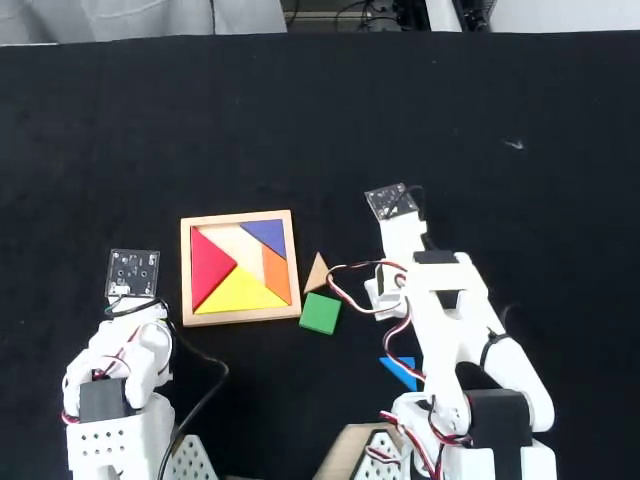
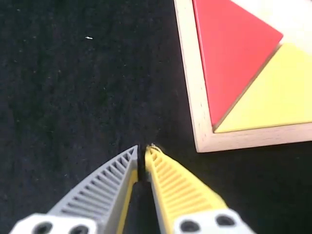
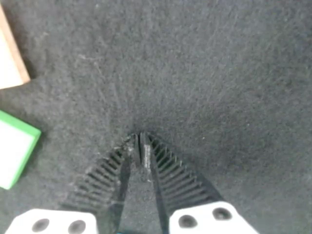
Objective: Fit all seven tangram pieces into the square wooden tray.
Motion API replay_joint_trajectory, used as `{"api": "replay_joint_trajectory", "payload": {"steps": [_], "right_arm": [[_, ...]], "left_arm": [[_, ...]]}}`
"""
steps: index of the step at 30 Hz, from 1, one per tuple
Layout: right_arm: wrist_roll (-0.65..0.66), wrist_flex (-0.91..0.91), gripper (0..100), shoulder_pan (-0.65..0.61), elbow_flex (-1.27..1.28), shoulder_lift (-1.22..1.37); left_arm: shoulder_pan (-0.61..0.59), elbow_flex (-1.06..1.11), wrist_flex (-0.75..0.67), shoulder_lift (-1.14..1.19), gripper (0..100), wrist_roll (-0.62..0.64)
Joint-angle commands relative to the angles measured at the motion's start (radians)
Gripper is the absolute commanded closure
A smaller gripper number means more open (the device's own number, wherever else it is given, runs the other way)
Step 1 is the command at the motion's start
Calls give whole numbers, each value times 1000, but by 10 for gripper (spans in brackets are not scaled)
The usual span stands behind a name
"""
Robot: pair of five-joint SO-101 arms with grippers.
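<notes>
Beside right arm (image 1: 452,312): blue piece (image 1: 398,371) partly hidden | left gripper (image 2: 144,149) pinched together, empty | right gripper (image 3: 138,138) same

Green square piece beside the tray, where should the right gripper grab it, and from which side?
Come straight down on the green square and pinch two opposite straight edges, wrist turned to match its slight tilt. It lies flat, so nothing offers from the side. The tray and tan triangle sit close to two edges, so leave little spare opening.
</notes>
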Motion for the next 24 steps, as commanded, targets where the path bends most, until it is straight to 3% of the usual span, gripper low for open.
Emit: {"api": "replay_joint_trajectory", "payload": {"steps": [1, 19, 24], "right_arm": [[6, 60, 987, -46, 88, 27], [8, 60, 987, -46, 77, 18], [8, 137, 987, 41, -81, -58]], "left_arm": [[13, 19, 5, -6, 955, 5], [12, 19, 5, -6, 955, 5], [12, 19, 5, -6, 955, 5]]}}
